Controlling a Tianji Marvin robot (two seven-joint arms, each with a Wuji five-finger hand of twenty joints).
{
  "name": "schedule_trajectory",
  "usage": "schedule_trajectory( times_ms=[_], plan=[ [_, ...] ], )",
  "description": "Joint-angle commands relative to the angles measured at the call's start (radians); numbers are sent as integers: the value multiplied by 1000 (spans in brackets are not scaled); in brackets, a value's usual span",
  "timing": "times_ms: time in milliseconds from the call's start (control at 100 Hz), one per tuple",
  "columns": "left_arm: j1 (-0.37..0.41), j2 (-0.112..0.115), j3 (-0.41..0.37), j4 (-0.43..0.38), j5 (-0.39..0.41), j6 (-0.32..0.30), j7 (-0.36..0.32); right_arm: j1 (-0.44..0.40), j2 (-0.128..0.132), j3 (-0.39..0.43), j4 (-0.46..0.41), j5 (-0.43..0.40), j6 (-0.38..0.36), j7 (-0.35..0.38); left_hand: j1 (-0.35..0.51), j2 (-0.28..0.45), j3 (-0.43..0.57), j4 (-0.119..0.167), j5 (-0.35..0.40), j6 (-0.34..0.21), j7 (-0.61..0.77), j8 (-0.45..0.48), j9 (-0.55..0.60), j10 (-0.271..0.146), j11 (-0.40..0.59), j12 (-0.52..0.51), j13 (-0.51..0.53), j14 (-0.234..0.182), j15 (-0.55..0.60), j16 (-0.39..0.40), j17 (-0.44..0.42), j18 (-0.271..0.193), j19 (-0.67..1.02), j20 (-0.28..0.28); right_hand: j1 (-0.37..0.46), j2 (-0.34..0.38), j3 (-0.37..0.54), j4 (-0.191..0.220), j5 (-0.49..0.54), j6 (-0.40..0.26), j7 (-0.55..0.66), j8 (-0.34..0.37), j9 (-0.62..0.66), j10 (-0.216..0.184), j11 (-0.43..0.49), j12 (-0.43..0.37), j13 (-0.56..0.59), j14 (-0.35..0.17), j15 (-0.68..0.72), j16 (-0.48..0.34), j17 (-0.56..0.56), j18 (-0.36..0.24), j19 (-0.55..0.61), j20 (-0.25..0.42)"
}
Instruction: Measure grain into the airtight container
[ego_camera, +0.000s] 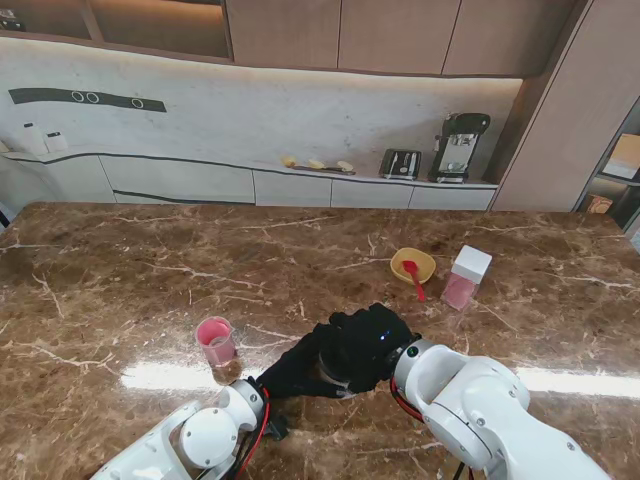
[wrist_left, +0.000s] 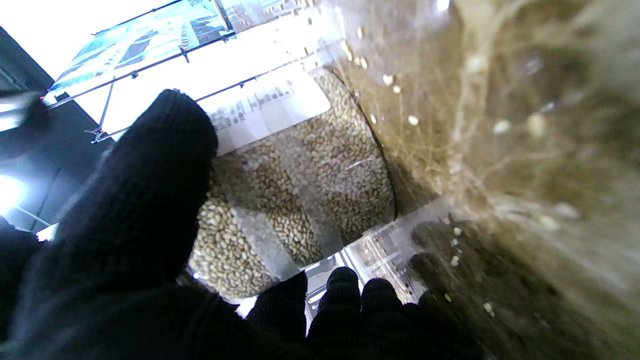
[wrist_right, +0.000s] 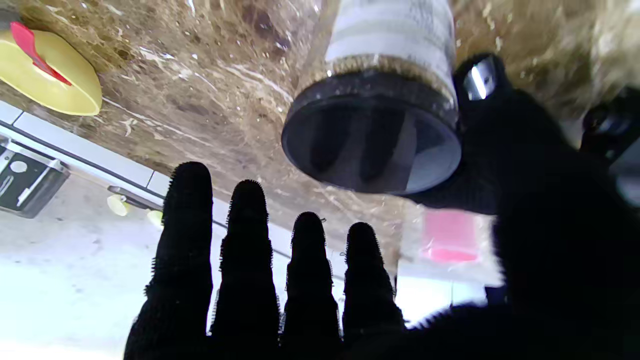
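Both black-gloved robot hands meet near me at table centre. My left robot hand is wrapped round a clear cylindrical jar of grain, thumb on one side and fingertips on the other, clamped on it. The jar carries a white label and a dark round lid. My right robot hand sits right over that lid; in the right wrist view four fingers are straight and spread apart, and the lid lies just beside the thumb side. This hand does not grip the lid. A pink plastic cup stands just left of the hands. Far right on the brown marble table: a yellow bowl with a red spoon, and beside it a clear square container with white lid, well apart from both hands.
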Motion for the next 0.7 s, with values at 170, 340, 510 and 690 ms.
schedule_trajectory(
  times_ms=[170,340,510,690],
  plan=[
    [19,6,7,29,2,13,-8,63,14,-58,77,49,23,26,49,96,113,6,135,-106,193,73,-25,-3,-8,16,-13,154,-24,3,65,255,107,15,98,-114,346,-48,95,-79,83,13,68,0,71,22,88,0,70,26,100,-10,49,22],
    [20,6,5,29,2,13,-8,80,13,-86,124,68,42,-50,48,96,112,6,136,-103,194,74,-24,-3,-8,17,-13,155,-24,4,65,255,107,14,55,-82,355,-59,215,-90,241,97,244,-25,228,146,319,-50,271,171,274,-61,220,19],
    [18,5,7,31,-1,12,-9,83,1,-111,194,51,85,-276,46,98,110,6,137,-104,194,75,-25,-2,-8,18,-13,154,-23,4,65,255,107,14,-234,23,179,-71,370,-9,374,119,551,-4,356,188,664,-55,496,218,585,-75,533,-15],
    [18,5,6,31,-1,12,-9,56,0,-99,183,12,102,-310,43,97,109,6,134,-104,192,75,-25,-3,-7,18,-12,154,-23,4,65,255,107,15,-554,209,87,6,211,32,241,21,460,-5,240,100,578,-3,353,178,510,-33,472,-89]
  ],
)
